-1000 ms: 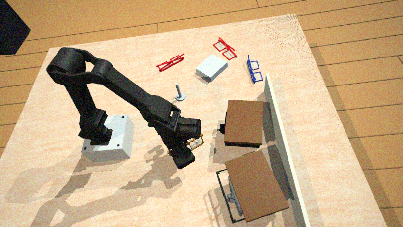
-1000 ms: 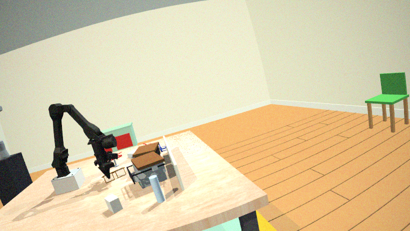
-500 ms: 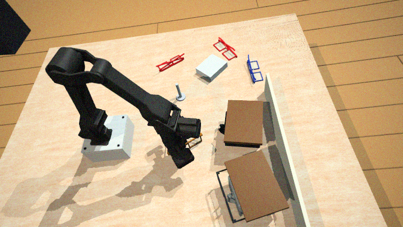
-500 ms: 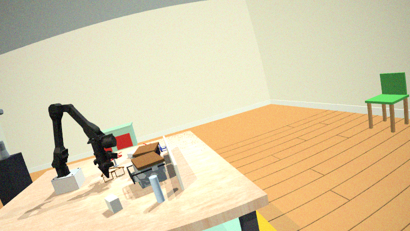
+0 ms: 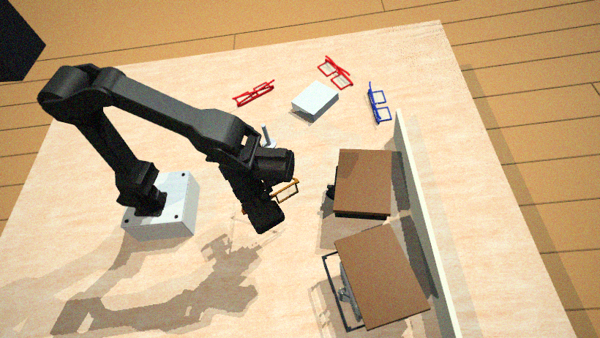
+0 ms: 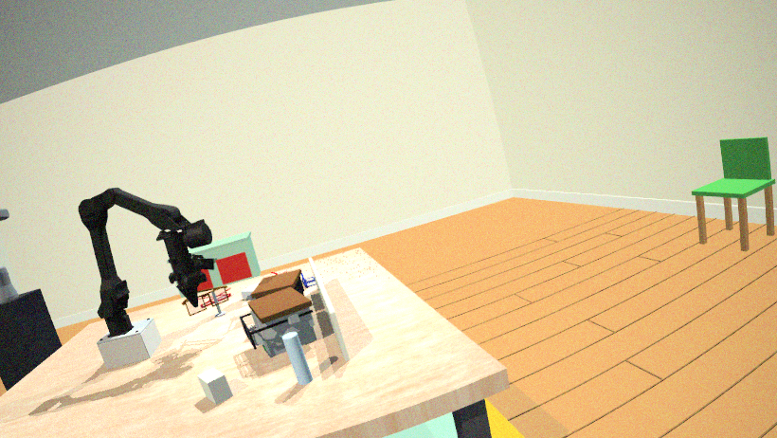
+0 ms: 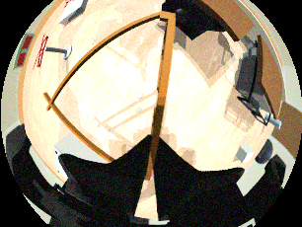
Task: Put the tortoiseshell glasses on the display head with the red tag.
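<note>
My gripper [image 6: 194, 301] [image 7: 152, 138] is shut on the tortoiseshell glasses [image 5: 296, 181] [image 7: 165, 59], orange-brown with open temples. The fingers grip the front frame near its middle. The glasses hang above the table, with their shadow below. Two display heads with flat brown tops stand to the right in the top view. The farther head [image 5: 363, 180] has a dark part on its arm-facing side. The nearer head [image 5: 382, 276] [image 6: 280, 305] wears black-framed glasses. No red tag is visible on either head.
A pale upright panel [image 5: 424, 218] stands behind the heads. A thin peg [image 5: 265, 134] [image 7: 58, 49] stands on a round base. Two red glasses [image 5: 254, 94] [image 5: 336, 73], blue glasses [image 5: 373, 104] and a grey box [image 5: 315, 97] lie farther back. A blue cylinder [image 6: 297, 358] and white block [image 6: 214, 386] stand near the front.
</note>
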`<state>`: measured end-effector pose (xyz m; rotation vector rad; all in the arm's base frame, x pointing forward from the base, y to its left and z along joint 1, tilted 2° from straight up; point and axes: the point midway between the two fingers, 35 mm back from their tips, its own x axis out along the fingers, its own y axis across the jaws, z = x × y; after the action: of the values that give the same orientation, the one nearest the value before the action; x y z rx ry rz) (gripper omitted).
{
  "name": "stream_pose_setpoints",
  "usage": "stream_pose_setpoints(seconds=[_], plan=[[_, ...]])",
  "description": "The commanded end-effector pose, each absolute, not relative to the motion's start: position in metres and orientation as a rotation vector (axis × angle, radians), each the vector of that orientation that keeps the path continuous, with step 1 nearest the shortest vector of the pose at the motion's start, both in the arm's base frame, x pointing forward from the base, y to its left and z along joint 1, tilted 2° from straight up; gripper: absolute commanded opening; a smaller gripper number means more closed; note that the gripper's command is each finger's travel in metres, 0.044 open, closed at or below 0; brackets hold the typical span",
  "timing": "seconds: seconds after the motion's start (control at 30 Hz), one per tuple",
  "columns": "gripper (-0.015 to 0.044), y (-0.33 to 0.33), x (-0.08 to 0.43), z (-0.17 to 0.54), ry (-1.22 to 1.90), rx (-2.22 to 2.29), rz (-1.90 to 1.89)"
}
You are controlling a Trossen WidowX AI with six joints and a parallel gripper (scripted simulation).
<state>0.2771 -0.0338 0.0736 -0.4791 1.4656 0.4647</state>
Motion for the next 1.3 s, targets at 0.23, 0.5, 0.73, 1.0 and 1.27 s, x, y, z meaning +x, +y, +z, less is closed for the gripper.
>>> stream_pose_setpoints(seconds=[0.23, 0.5, 0.73, 1.0, 1.27], plan=[[0.0, -0.018, 0.279, 0.083, 1.464, -0.474, 0.472], [0.0, 0.019, 0.279, 0.084, 1.464, -0.472, 0.474], [0.0, 0.052, 0.276, 0.084, 1.464, -0.47, 0.476], [0.0, 0.089, 0.267, 0.085, 1.464, -0.467, 0.479], [0.0, 0.125, 0.254, 0.085, 1.463, -0.464, 0.482]])
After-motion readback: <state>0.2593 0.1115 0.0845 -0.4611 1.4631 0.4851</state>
